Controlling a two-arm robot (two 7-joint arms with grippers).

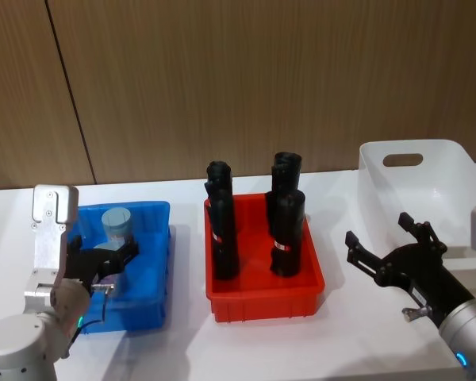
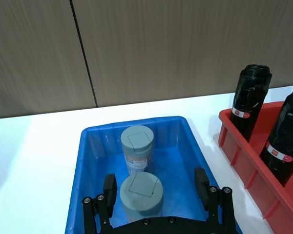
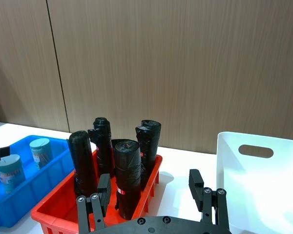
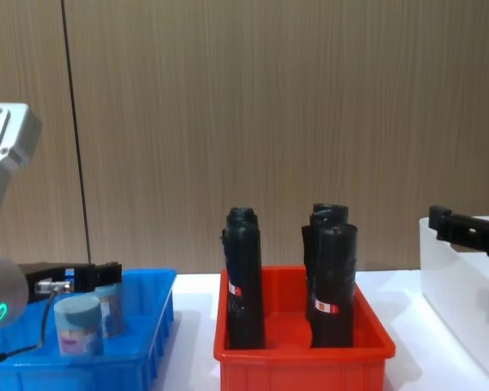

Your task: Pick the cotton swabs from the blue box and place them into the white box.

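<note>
Wood-panelled wall (image 1: 262, 79) rises behind a white table (image 1: 182, 341), and a red bin (image 1: 301, 290) sits at the middle of that table.

Well to the left of the red bin, the left gripper (image 2: 155, 187) hangs low over the blue box (image 2: 88, 161), at the end of it closest to the robot. Its fingers (image 2: 110, 187) are spread wide and reach out above the box's rim. They straddle the nearer jar (image 2: 140, 194) of the cotton swabs (image 2: 136, 146), one finger on each side of its grey lid. A gap shows on both sides, so the gripper grips nothing. Both jars stand upright on the floor of the blue box, one just behind the other. The farther jar stands toward the wall end. The blue box itself lies just left of the red bin, with a narrow strip of table between them.

Inside the red bin stand four black cylinders (image 1: 222, 230), upright, in two pairs.

Right of the red bin, the right gripper (image 1: 381, 234) hovers above the table with its fingers held wide apart and nothing between them. It is between the red bin and the white box (image 1: 452, 171), in front of that box's near wall. The white box rests on the table to the right of the red bin, its oval handle cutout on the wall side.
</note>
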